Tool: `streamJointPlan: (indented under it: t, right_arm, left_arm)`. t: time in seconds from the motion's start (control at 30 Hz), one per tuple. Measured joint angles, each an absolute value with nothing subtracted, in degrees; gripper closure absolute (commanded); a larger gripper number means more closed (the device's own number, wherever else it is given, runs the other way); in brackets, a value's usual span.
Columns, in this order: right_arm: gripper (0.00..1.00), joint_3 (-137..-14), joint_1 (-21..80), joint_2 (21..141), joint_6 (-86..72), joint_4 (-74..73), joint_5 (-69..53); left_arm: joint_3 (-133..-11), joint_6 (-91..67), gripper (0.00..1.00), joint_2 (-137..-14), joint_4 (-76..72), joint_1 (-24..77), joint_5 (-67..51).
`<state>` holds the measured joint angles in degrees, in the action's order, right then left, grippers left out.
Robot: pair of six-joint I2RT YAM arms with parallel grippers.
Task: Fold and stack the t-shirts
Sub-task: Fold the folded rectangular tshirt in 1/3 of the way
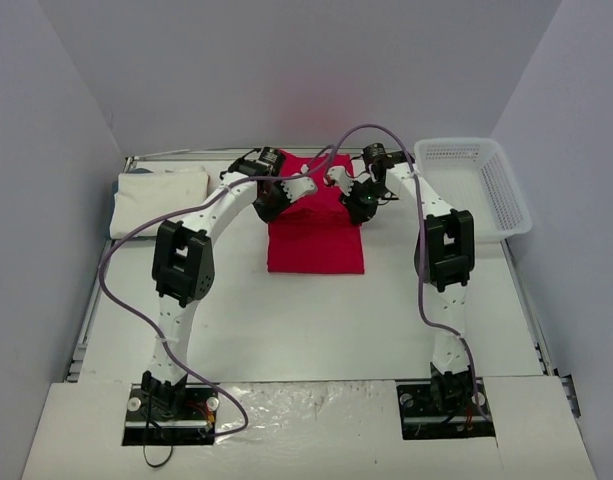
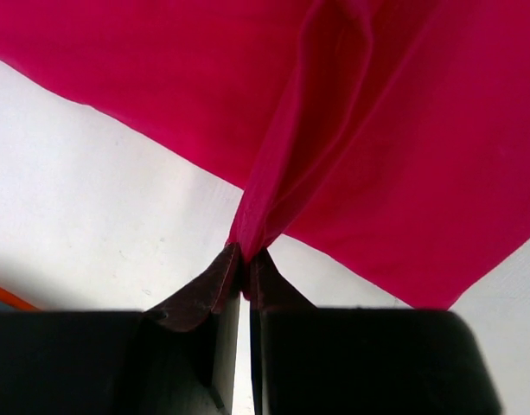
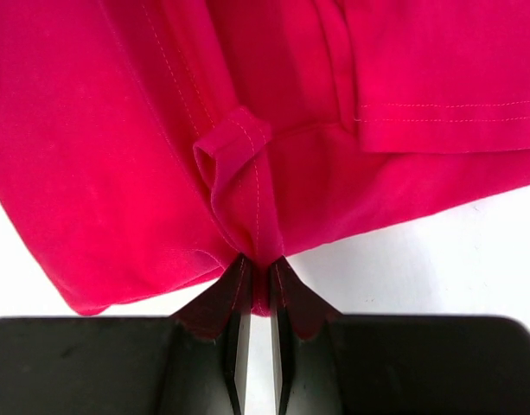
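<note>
A red t-shirt point(image 1: 316, 240) lies in the middle of the table, towards the back, its near part flat and its far part lifted. My left gripper point(image 1: 269, 207) is shut on a pinched fold at its left edge point(image 2: 245, 259). Over on the shirt's right edge, my right gripper point(image 1: 358, 210) is shut on a bunched hem point(image 3: 261, 275). Both wrist views show red cloth point(image 2: 377, 130) point(image 3: 161, 130) hanging from the closed jaws above the white table. A folded white t-shirt point(image 1: 158, 198) rests at the back left.
A white mesh basket point(image 1: 476, 185) stands at the back right corner. Grey walls close in the table on three sides. Purple cables point(image 1: 136, 240) loop from both arms over the table.
</note>
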<state>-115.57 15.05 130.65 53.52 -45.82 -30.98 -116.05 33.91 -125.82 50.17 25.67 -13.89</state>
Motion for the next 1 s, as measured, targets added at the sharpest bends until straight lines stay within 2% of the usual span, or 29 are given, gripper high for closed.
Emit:
streamJointPlan:
  t: [0.13,0.17,0.23,0.37,0.63,0.87,1.0]
  right_arm:
    - [0.91,-116.14,14.98,131.50,52.60,-45.10,-30.94]
    - [0.73,-116.53,14.96,131.83,52.34,-45.01,-30.92]
    - [0.57,-116.95,14.92,132.33,51.48,-43.94,-30.33]
    - [0.52,-117.45,14.63,133.23,49.17,-40.82,-27.51]
    - [0.50,-117.62,14.17,134.02,44.97,-35.97,-21.54]
    - [0.50,-110.43,14.28,129.95,42.50,-33.63,-19.53]
    - [0.49,-103.46,14.31,124.25,41.43,-33.21,-20.45]
  left_arm:
    - [-116.60,34.15,0.97,-126.26,49.32,25.47,-13.65]
    - [-116.60,34.24,0.92,-126.37,48.95,25.45,-13.61]
    - [-116.60,34.50,0.89,-126.78,48.03,25.41,-13.17]
    - [-116.60,35.62,0.85,-128.46,46.11,25.28,-12.23]
    - [-115.81,36.16,0.80,-128.75,40.69,24.71,-10.35]
    - [-109.69,37.47,0.79,-121.49,36.75,24.69,-8.88]
    - [-101.49,36.80,0.79,-114.08,34.15,24.71,-9.43]
